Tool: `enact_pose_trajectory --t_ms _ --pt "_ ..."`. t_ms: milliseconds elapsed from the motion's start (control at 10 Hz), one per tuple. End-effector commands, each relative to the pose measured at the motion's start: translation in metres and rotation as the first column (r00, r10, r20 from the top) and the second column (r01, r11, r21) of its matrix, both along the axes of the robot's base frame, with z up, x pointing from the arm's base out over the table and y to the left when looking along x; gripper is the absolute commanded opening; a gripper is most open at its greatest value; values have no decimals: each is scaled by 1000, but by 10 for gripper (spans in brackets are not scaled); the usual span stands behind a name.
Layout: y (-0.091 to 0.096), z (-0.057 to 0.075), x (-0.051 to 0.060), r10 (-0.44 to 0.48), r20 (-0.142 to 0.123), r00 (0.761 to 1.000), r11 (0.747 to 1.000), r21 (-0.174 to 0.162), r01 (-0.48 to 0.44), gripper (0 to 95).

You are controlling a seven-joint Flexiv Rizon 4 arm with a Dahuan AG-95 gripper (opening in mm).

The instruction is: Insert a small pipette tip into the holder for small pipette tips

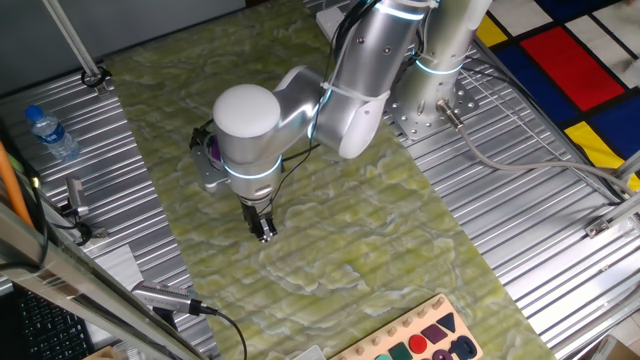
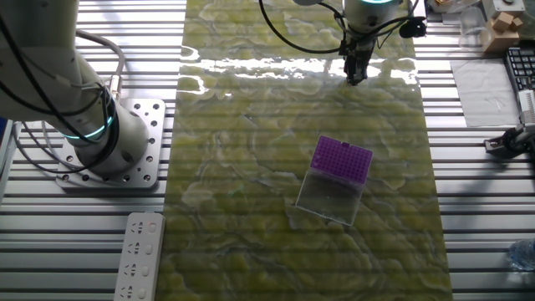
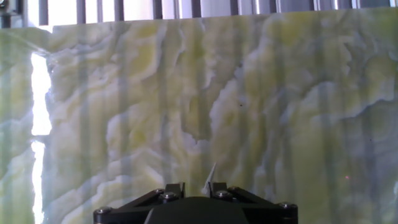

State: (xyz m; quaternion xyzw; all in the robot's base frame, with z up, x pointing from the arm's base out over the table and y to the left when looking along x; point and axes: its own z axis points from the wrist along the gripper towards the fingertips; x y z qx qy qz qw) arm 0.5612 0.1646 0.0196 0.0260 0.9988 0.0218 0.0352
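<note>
On the table [image 2: 251,251], a marbled green and white mat [image 2: 251,125] is spread down the middle, with ribbed metal left bare on both sides. The arm [image 1: 340,90] is seen in one fixed view bent over the mat, its white rounded wrist joint covering most of what lies behind it. The arm's base [image 2: 100,142] is bolted to a plate at the mat's edge in the other fixed view.

The holder [image 2: 341,159] is set flat on the mat in the other fixed view, its purple top turned slightly askew. A pale translucent part [image 2: 330,199] adjoins it on the nearer side. In one fixed view only a purple sliver [image 1: 213,150] of it is shown behind the wrist.

The hand [image 2: 355,71] is held low over the mat near its far end in the other fixed view, well apart from the holder, fingers pointed down. In the hand view the mat fills the picture, and the two fingers [image 3: 172,190] are seen at the bottom edge, drawn close together. A thin pale tip [image 3: 209,177] is gripped between them, slanted a little and pointed at the mat.

A water bottle [image 1: 50,132] is laid on the ribbed metal, and a white power strip [image 2: 138,255] rests near the base.
</note>
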Motion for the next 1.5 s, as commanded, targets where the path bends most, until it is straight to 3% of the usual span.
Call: enact_pose_trajectory --t_ms 100,600,1500 --pt "-1 0 -1 -12 2 1000 1000 -1 12 190" --pt "-6 -2 1 -23 -3 1000 1000 0 23 190" --pt "-7 -4 1 -41 30 999 999 -8 41 190"
